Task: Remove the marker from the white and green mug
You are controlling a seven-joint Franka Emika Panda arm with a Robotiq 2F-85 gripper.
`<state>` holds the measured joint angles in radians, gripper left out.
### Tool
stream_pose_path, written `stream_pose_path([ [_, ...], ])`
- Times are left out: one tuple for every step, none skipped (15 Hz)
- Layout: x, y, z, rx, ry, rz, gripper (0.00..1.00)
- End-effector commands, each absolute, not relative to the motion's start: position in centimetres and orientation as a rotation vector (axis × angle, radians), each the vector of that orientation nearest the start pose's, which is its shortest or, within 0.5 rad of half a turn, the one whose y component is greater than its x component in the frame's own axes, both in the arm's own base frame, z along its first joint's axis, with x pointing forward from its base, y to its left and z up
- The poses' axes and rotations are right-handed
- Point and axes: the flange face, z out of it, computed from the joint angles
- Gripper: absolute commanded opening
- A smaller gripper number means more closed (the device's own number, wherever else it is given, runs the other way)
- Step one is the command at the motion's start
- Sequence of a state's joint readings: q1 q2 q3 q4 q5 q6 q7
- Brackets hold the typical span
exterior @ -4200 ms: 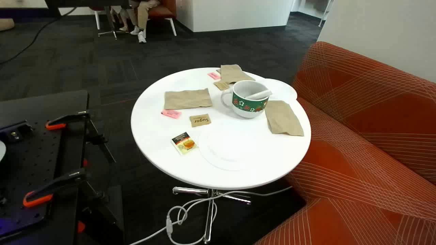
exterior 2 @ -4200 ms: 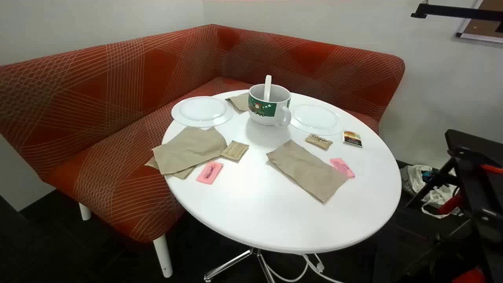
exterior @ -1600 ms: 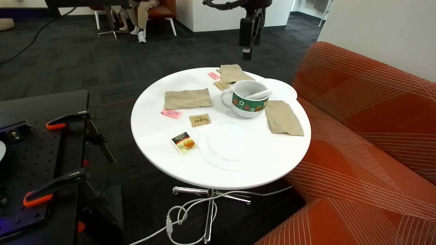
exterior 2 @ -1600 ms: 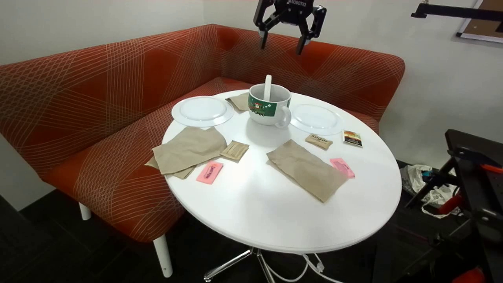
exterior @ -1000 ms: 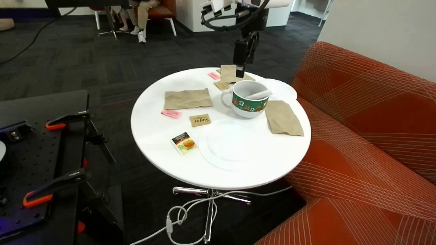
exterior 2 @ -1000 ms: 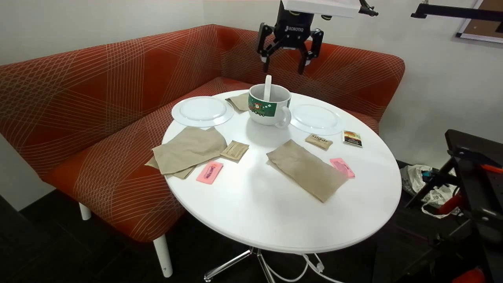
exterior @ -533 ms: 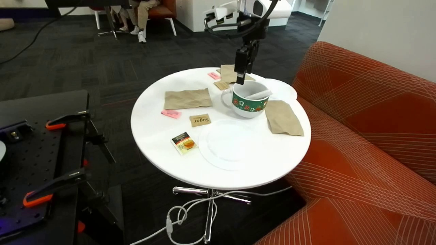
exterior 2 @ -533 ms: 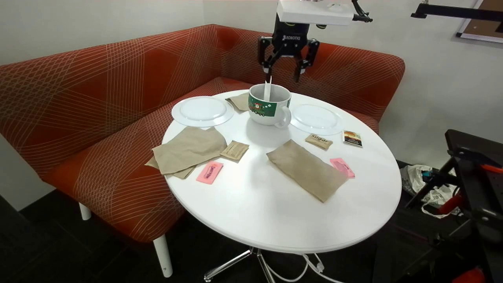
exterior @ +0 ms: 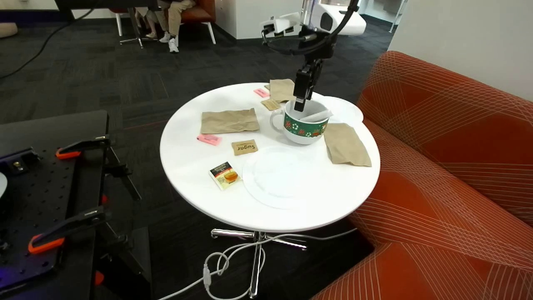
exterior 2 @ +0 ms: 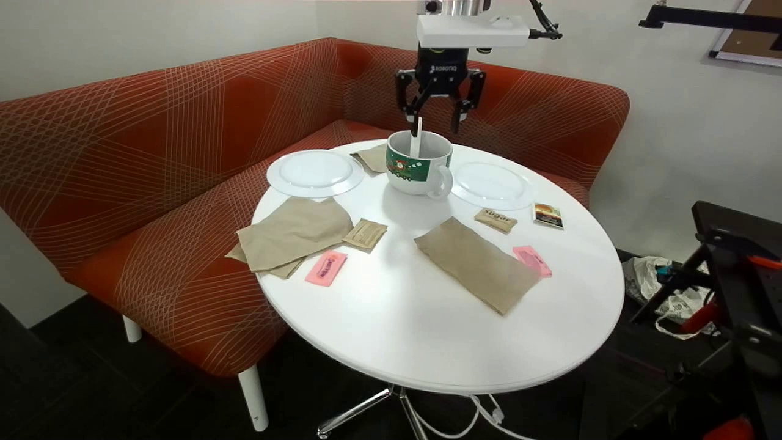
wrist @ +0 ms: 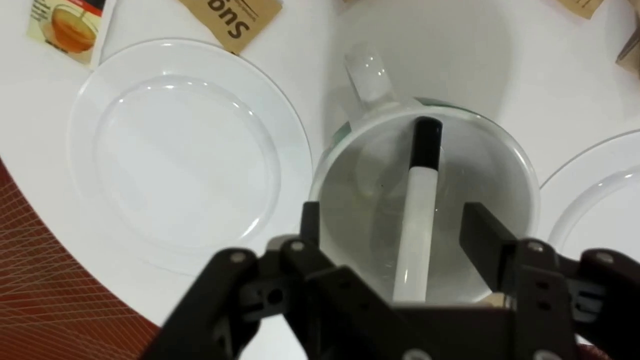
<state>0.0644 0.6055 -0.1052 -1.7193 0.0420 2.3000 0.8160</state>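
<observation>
The marker is white with a black end. It leans inside the white and green mug, its white end above the rim in both exterior views [exterior: 317,116] [exterior 2: 415,146]. In the wrist view the marker [wrist: 419,215] lies across the mug's opening, black end down near the handle side. The mug [exterior: 306,134] stands upright on the table; its green band also shows in an exterior view [exterior 2: 415,183]. My gripper [wrist: 391,206] is open and empty, over the mug. In the wrist view its fingers stand either side of the marker, apart from it. In an exterior view a finger [exterior 2: 415,127] overlaps the marker's upper end.
The mug stands on a round white table [exterior 2: 379,330]. White plates [exterior 2: 314,173] [exterior 2: 492,185] lie on both sides of it. Brown napkins [exterior: 347,143] [exterior: 230,121], a sugar packet [exterior: 245,147], pink packets and a tea packet [exterior: 225,175] lie around. A red bench [exterior 2: 183,153] stands behind.
My gripper has come into view from above and moved down to the mug, staying open. In the last half second it moved lower and a little sideways. The mug and marker have not moved.
</observation>
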Motion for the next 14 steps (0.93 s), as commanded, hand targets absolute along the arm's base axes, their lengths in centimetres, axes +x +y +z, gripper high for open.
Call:
stream_pose_path([
  [68.5,-2.0,23.2,-2.881,1.371,0.041,0.72],
  [68.8,-1.9,23.0,-2.884,1.370,0.036,0.72],
  [69.0,-1.9,22.7,-2.887,1.367,0.027,0.73],
  [69.3,-1.9,22.5,-2.889,1.365,0.022,0.74],
  [69.5,-1.9,22.3,-2.892,1.368,0.010,0.73],
  [69.7,-1.9,22.0,-2.893,1.370,0.004,0.73],
  [69.9,-2.0,21.8,-2.894,1.373,0.004,0.71],
  [70.1,-2.1,21.5,-2.897,1.377,-0.001,0.72],
  [70.2,-2.3,21.2,-2.898,1.388,-0.001,0.70],
  [70.4,-2.4,20.9,-2.900,1.391,-0.006,0.70],
  [70.6,-2.6,20.6,-2.903,1.399,-0.008,0.70],
  [70.8,-2.7,20.3,-2.904,1.405,-0.011,0.69],
  [71.0,-2.9,20.1,-2.903,1.412,-0.020,0.69],
  [71.2,-2.9,19.9,-2.903,1.422,-0.024,0.69],
])
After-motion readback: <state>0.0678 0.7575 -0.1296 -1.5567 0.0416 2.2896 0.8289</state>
